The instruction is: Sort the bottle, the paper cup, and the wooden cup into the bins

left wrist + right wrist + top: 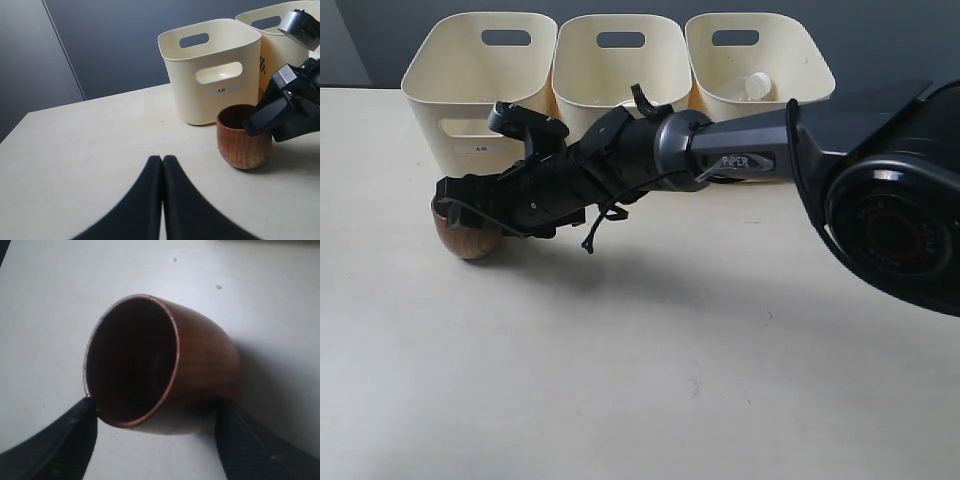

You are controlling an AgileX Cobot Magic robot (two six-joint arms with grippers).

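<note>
The wooden cup [468,236] stands upright on the table, in front of the left bin [480,70]. My right gripper [455,200] reaches across to it and is open, one fingertip [85,412] at the rim and the other [230,415] beside the cup's wall [200,365]. The left wrist view shows the same cup [243,137] with the right gripper [280,110] over it, and my left gripper [163,159] shut and empty, high over the table. The bottle [757,86] lies in the right bin [760,50]; its white cap shows. The paper cup is hidden.
The middle bin [620,60] stands between the other two along the table's far edge. The right arm [740,150] stretches across in front of the bins. The left bin [215,70] has a small label on its front.
</note>
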